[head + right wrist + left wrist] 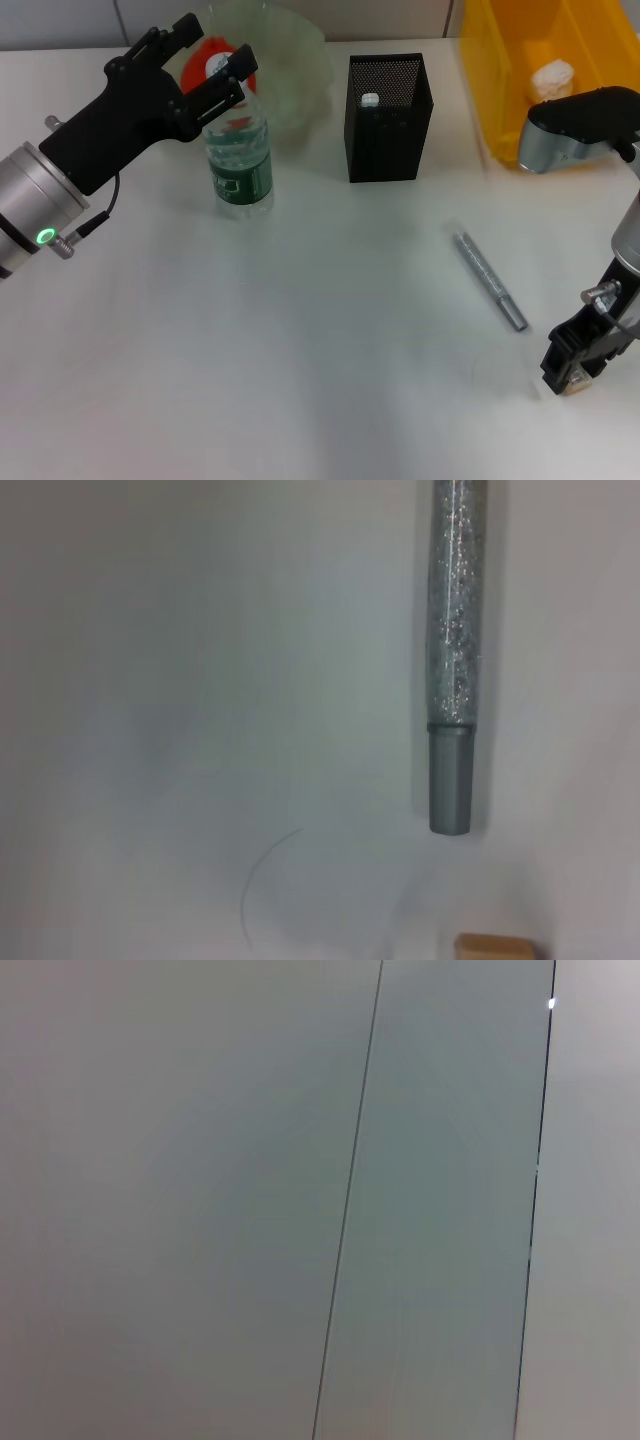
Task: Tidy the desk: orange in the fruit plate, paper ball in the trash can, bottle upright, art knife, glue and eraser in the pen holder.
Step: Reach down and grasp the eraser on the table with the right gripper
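Down at the desk's near edge the right gripper is part open at the eraser, the glue waits nearby, and the left gripper, spread wide, flanks the upright bottle.

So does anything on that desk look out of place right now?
Mainly the glue, lying loose on the desk rather than in the pen holder. The eraser sits at the right gripper, also not stowed. The bottle stands upright.
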You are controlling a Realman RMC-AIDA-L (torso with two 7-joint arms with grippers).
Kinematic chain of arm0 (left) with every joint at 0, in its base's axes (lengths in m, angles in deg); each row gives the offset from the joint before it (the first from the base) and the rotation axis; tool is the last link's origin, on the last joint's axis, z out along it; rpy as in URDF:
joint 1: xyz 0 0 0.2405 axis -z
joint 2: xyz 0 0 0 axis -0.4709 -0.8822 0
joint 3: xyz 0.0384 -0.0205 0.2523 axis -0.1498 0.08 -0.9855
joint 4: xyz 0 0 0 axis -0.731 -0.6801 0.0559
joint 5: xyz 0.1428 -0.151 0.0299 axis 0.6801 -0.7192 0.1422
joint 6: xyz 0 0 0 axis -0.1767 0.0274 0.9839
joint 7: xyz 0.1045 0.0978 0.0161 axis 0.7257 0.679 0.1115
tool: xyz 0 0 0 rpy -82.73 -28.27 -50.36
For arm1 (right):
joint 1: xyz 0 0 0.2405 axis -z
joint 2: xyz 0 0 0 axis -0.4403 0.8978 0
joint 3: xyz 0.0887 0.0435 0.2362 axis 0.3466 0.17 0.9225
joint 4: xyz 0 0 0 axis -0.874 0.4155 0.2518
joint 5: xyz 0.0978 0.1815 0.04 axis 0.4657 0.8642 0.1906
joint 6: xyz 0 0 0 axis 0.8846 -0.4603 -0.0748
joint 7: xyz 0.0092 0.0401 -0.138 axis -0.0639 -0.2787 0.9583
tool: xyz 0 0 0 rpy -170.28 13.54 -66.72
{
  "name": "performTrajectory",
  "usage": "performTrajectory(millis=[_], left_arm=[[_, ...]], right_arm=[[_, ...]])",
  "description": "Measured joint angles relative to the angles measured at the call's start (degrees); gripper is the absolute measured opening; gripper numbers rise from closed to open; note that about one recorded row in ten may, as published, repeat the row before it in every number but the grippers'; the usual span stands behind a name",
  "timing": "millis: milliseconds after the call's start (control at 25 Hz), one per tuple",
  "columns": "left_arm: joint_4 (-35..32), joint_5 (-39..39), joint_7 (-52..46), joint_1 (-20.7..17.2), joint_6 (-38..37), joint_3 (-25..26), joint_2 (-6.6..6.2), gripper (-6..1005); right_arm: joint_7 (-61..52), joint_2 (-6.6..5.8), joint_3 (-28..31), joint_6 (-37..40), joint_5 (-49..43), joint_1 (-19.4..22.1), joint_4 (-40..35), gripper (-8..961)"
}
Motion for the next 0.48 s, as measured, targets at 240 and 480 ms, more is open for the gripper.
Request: performTrajectory(millis=[240, 480], left_arm=[[0.00, 0.01, 0.00, -0.07, -0.03, 0.00, 0.00, 813], [0.00, 0.04, 0.00, -0.17, -0.11, -0.05, 0.00, 813]], right_arm=[[-0.01, 0.00, 0.00, -0.01, -1.28, -0.03, 0.15, 481], [-0.06, 0.09, 0.00, -0.32, -1.43, -0.15, 0.49, 476]])
